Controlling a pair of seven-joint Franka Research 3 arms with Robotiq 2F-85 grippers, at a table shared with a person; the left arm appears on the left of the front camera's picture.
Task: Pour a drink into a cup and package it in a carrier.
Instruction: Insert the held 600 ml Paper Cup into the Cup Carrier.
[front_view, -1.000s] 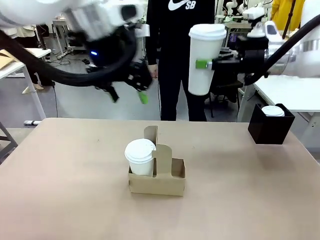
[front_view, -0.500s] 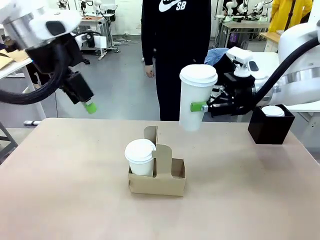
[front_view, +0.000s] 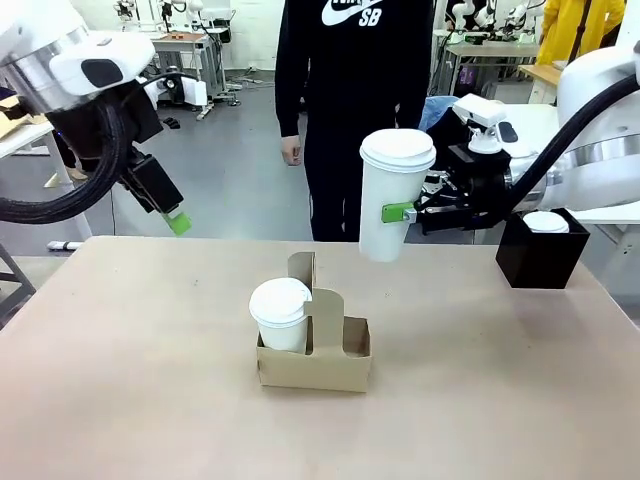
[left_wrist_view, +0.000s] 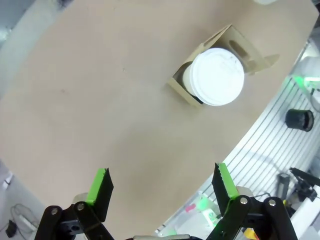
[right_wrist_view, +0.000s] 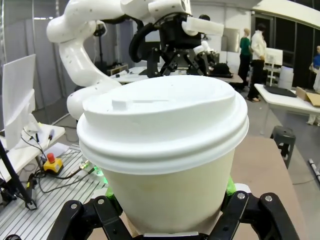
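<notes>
Tall white lidded paper cup (front_view: 382, 195)

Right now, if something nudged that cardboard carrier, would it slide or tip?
Probably slide: the carrier is a low, flat-bottomed tray. Likely lopsided, since a lidded cup fills just one slot. Its thin handle panel would probably flex.

The held cup (front_view: 386, 210) looked like matt white paper, its lid (front_view: 398, 148) smooth plastic. The carrier (front_view: 330, 370) was dull brown cardboard, and the table (front_view: 130, 340) a smooth, matt tan.
</notes>
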